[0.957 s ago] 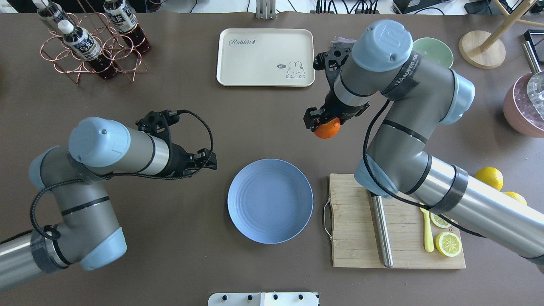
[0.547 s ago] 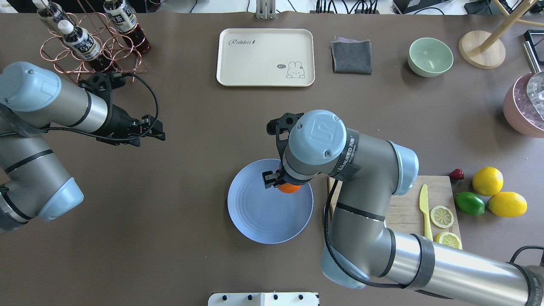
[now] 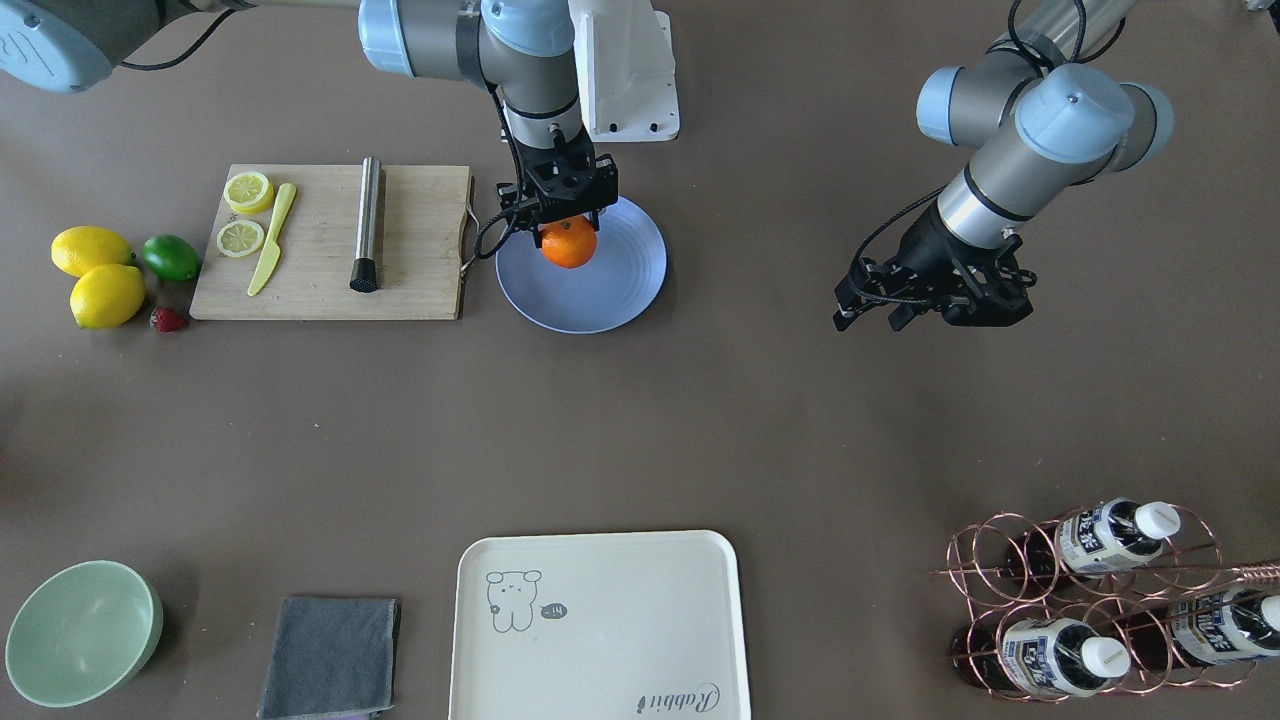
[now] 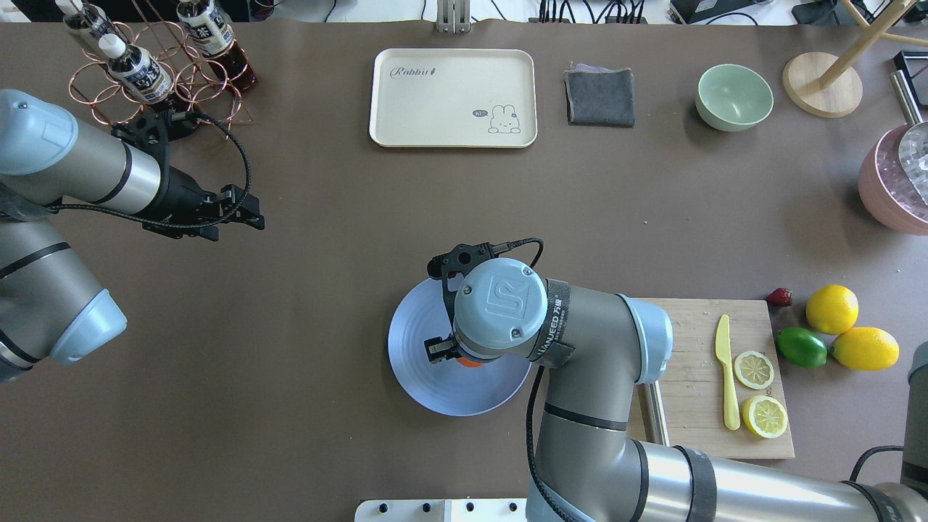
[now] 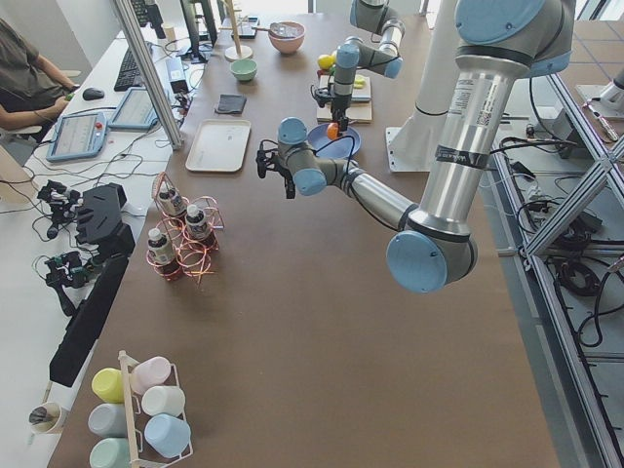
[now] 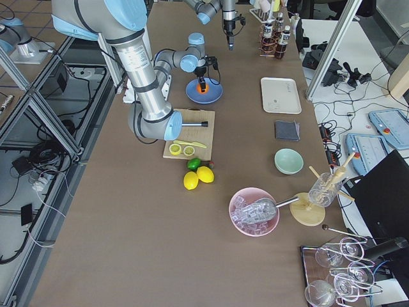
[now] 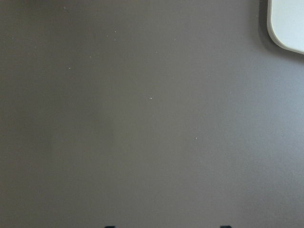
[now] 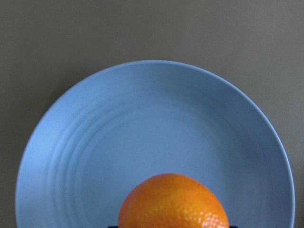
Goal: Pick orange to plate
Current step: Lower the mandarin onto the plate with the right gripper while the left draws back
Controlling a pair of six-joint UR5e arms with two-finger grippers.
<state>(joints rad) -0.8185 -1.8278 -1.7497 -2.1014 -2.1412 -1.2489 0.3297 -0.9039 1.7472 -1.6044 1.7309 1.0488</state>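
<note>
Right gripper [image 3: 568, 222] holding orange [image 3: 568, 246] blocks robot-side half of plate [image 3: 622, 290]; far half open to you. Cutting board [image 3: 320, 275] handle sits just beside rim. Bare tabletop [image 3: 640, 420] toward tray [image 3: 610, 600]; left gripper [image 4: 254, 216] well apart.

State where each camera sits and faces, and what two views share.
Front-facing: across the table, facing the robot, steeply down; right arm view-left, left arm view-right.
Overhead: above the table, looking almost straight down; both arms.
Exterior left: table's end on robot's left; left arm nearest.
Exterior right: opposite end; right arm nearest.
Left wrist: down on bare table, tray corner.
Right wrist: down on plate; right gripper holds orange.
Shared: front-facing and right wrist show orange over plate.
</note>
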